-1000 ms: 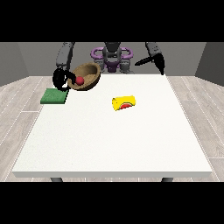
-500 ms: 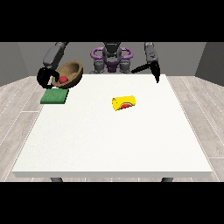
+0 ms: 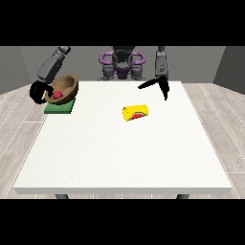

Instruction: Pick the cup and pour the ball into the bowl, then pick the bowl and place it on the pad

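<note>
My hand at the view's left (image 3: 37, 92) curls round the tilted wooden bowl (image 3: 66, 88), its mouth facing the camera, red ball (image 3: 58, 94) inside, above the green pad (image 3: 58, 108) at the table's (image 3: 119, 153) far-left corner.

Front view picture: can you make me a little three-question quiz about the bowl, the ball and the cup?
1. True or false: the red ball lies inside the wooden bowl.
2. How does the yellow cup lie on the white table? A) upright B) on its side C) upside down on the pad
3. Fill in: the bowl is over the ____ pad, held by the hand at the view's left.

Key
1. True.
2. B. It lies on its side, mid-table, apart from the hand at the view's right.
3. Green.
</note>
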Robot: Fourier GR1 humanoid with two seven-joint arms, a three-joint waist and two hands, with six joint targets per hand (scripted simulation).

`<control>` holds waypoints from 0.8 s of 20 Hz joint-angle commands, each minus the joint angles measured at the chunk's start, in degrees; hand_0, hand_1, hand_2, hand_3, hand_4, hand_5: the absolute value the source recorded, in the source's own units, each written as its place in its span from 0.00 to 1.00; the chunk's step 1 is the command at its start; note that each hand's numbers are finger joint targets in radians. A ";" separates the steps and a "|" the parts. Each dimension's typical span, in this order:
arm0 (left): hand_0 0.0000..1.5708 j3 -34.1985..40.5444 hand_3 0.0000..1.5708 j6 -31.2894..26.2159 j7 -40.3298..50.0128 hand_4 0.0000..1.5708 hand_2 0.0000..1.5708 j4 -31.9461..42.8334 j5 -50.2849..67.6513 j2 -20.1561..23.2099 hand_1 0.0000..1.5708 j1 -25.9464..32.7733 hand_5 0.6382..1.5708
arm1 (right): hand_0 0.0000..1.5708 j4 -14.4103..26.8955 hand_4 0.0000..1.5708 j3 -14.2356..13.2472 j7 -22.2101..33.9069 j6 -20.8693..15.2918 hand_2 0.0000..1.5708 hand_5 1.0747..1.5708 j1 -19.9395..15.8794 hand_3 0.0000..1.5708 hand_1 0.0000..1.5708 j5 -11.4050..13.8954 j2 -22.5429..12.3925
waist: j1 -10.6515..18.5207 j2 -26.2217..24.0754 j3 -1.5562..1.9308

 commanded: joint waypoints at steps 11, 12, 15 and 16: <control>0.00 -3.67 0.00 0.83 5.36 0.00 0.00 -17.16 -2.73 0.41 0.00 2.97 0.99 | 1.00 6.68 0.66 -1.21 -10.61 3.27 1.00 1.00 -0.91 0.13 1.00 3.20 -10.09 | 1.01 8.50 0.03; 0.00 -1.85 0.00 -0.63 7.87 0.00 0.00 -17.35 -0.85 1.55 0.00 1.13 0.99 | 1.00 7.12 0.66 -1.70 -9.75 4.71 1.00 1.00 -1.51 0.28 1.00 2.51 -10.75 | 0.11 8.10 0.02; 0.00 -4.42 0.00 -1.13 10.61 0.00 0.00 -20.28 -2.09 0.52 0.00 4.45 0.99 | 1.00 9.66 0.58 -3.79 -6.67 6.18 1.00 0.99 -3.06 0.00 1.00 -0.23 -9.77 | 0.87 5.38 0.02; 0.00 -4.43 0.00 1.60 10.31 0.00 0.00 -19.64 -3.40 -0.96 0.00 3.73 0.99 | 1.00 8.95 0.53 -2.77 -7.55 6.81 1.00 1.00 -2.37 0.00 1.00 0.72 -9.58 | -1.14 5.57 0.00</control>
